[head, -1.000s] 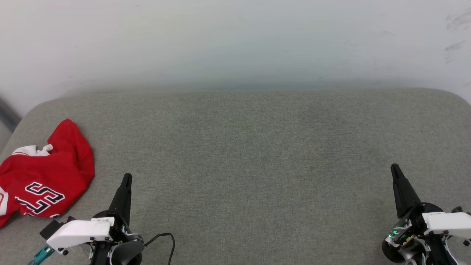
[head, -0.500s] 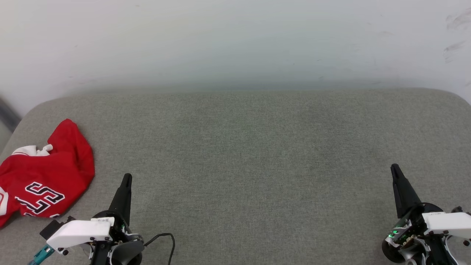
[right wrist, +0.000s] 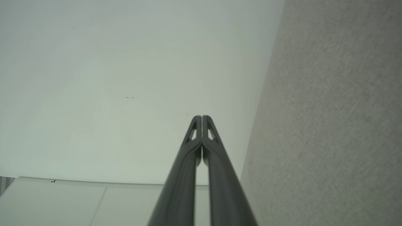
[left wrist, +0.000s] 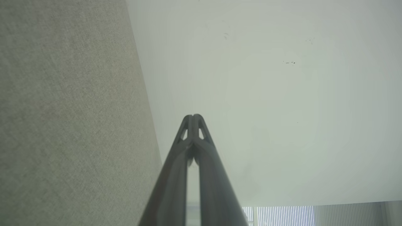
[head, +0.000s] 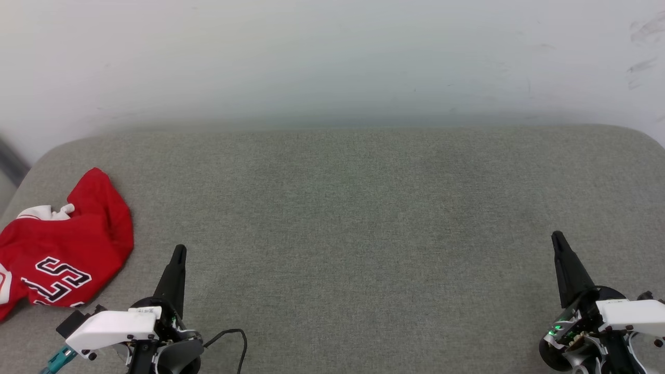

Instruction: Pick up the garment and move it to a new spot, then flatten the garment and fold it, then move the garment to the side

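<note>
**Left gripper and right gripper both clenched; garment crumpled at the left**

Left gripper sits at the near left of the grey cushion, its two dark fingers pressed together into a single spike that points toward the far side. In the left wrist view the same gripper shows its fingertips meeting, with the cushion fabric on one side and the pale wall beyond.

The right gripper holds the matching pose at the near right, well apart from the left one. Its wrist view shows the gripper clamped tip to tip, with the cushion alongside.

The garment lies in a rumpled heap at the cushion's left edge, partly cut off by the head view's border. It is red, with a bunched white patch on its far side and black lettering outlined in white on its near part. It rests on the cushion just left of the left gripper, near it but not touching.

A thin black cable loops over the cushion beside the left wrist. A pale wall rises behind the cushion's far edge.
</note>
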{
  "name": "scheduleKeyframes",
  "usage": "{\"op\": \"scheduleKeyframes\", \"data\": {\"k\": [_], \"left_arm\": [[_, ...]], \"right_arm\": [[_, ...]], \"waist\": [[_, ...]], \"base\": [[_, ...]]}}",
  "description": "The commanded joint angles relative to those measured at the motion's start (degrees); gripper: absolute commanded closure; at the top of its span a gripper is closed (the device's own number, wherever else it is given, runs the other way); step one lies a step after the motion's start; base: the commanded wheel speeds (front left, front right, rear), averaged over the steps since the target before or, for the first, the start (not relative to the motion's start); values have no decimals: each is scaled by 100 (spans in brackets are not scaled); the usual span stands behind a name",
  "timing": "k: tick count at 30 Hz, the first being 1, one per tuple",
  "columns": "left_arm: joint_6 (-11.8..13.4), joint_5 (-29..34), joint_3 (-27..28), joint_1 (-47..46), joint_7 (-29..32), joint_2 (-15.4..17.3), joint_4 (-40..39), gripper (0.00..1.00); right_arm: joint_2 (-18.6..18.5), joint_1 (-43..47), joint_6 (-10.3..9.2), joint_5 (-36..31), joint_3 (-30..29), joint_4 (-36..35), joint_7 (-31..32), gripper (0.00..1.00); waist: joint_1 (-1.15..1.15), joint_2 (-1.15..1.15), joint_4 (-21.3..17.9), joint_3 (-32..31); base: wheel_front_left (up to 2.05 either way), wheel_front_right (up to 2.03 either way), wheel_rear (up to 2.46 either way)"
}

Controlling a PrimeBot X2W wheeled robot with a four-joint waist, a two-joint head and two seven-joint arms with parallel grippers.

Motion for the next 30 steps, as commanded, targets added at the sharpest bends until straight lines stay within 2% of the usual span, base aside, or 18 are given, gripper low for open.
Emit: {"op": "scheduleKeyframes", "data": {"k": [1,12,13,30], "left_arm": [[-14,7,7,-29,9,-7,2,100],[-14,7,6,-30,9,-7,2,100],[1,0,-5,5,-3,0,16,0],[4,102,-475,-201,-446,-1,-108,0]], "right_arm": [[22,-63,-2,-26,6,6,0,100],[22,-63,-2,-26,6,6,-1,100],[0,8,0,0,0,12,-2,0],[-43,-13,-1,-235,224,-211,-389,0]], "waist": [[0,0,0,0],[0,0,0,0],[0,0,0,0],[0,0,-4,11]], "base": [[0,0,0],[0,0,0],[0,0,0],[0,0,0]]}}
